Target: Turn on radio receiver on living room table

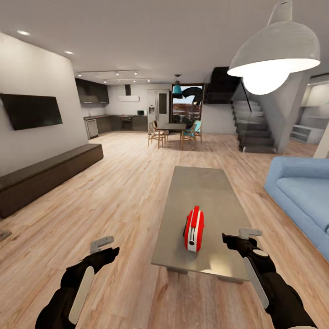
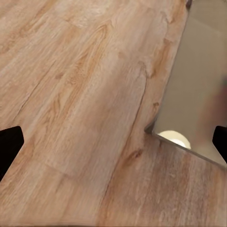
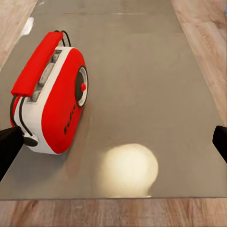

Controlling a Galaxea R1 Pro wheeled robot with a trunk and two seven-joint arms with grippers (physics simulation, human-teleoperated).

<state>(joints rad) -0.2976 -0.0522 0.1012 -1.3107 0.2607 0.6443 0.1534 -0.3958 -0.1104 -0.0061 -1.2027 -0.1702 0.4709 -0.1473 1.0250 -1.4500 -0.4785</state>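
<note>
red and glossy, the small rounded radio receiver (image 1: 194, 229) with a white band stands upright on the near end of the long grey shiny coffee table (image 1: 201, 192). the black right gripper (image 1: 237, 241) hovers just beside it, over the table's near right corner, fingers wide apart. the left gripper (image 1: 106, 250) hangs over the light wooden floor (image 1: 123, 192), also spread wide. a blue sofa (image 1: 304, 192) is at the right.

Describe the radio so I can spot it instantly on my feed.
Find the long grey table between the blue sofa and the dark bench. Near its front end, just left of the right claw, stands the radio. It is the one thing on the tabletop: a glossy red rounded box with a white band.
</note>
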